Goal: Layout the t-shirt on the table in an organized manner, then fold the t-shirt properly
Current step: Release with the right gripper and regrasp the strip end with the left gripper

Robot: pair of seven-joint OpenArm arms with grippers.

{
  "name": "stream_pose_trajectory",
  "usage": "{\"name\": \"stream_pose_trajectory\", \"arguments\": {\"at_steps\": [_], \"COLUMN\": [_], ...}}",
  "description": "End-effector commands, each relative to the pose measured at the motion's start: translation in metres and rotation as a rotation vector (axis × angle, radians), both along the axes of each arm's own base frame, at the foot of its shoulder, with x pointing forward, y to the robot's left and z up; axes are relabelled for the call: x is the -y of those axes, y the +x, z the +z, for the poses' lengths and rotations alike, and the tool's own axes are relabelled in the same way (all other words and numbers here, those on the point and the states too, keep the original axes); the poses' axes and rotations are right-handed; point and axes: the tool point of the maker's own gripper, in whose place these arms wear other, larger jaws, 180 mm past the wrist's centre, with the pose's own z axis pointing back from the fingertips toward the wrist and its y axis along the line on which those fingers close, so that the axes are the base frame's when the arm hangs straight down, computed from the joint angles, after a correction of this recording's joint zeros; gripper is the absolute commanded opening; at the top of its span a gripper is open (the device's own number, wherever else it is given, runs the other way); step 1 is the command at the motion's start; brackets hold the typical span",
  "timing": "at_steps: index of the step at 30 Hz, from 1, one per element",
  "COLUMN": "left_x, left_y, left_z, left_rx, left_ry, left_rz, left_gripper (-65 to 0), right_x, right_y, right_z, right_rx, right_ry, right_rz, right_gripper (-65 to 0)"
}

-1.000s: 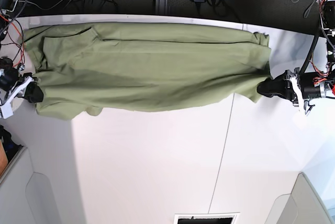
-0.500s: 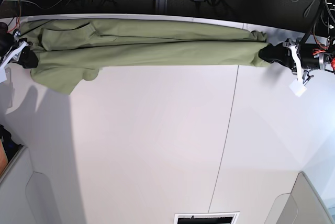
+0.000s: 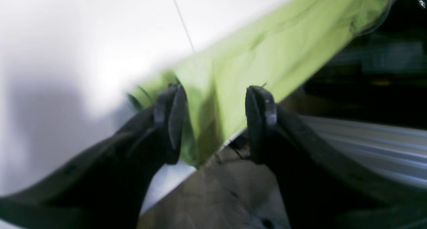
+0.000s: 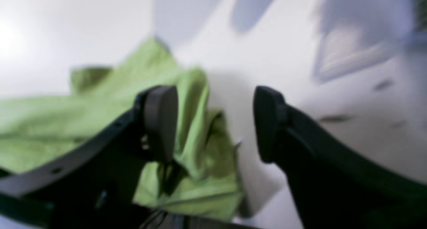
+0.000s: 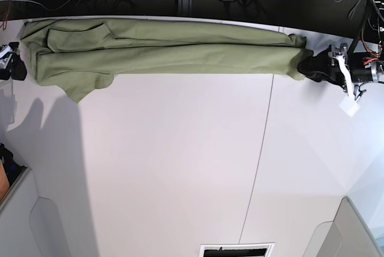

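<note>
Table [image 5: 180, 167]: white matte top, filling most of the base view, with a thin dark seam [image 5: 259, 161] running across it from the far edge toward the near edge. The near and middle areas are carrying only shadows.

T-shirt [image 5: 168, 50]: olive-green cloth, lying as a long narrow band along the table's far edge and stretching almost from one side of the base view to the other. A sleeve flap [image 5: 81, 86] is hanging out toward the table's middle at the end beside the right arm. The opposite end is bunching into a small knot of folds [image 5: 297, 59] beside the left arm. In the left wrist view the cloth is running right at the table's edge, with floor showing beyond it.

Left gripper [image 3: 213, 122]: black fingers standing clearly apart, the shirt's end lying between them; the cloth is touching or passing just behind the left-hand finger [image 3: 171, 115], and is also passing behind the tip of the other. Nothing is being pinched.

Right gripper [image 4: 215, 122]: black pads likewise standing apart, with crumpled green cloth beside and under one pad [image 4: 160, 119] and bare white table showing in the gap. The view is blurred, so contact cannot be told.
</note>
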Motion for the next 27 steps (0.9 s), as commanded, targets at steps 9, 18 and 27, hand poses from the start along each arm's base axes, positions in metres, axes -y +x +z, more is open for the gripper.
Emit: {"name": "stream_pose_trajectory", "arguments": {"at_steps": [9, 18, 27], "left_x": [0.033, 0.097, 0.111], "left_y": [0.003, -0.043, -0.028], "left_z": [0.053, 0.024, -0.065], "left_rx": [0.207, 0.119, 0.027], "left_ry": [0.044, -0.136, -0.041], "left_rz": [-0.135, -0.15, -0.048], "left_gripper": [-33.9, -43.5, -43.5], "right_x": [-0.028, -0.035, -0.054], "right_y": [-0.002, -0.051, -0.067], "right_z": [0.025, -0.018, -0.087], "right_rx": [0.027, -0.138, -0.262], "right_ry": [0.036, 0.057, 0.052], "right_rz": [0.105, 0.099, 0.134], "right_gripper": [-65.0, -65.0, -65.0]}}
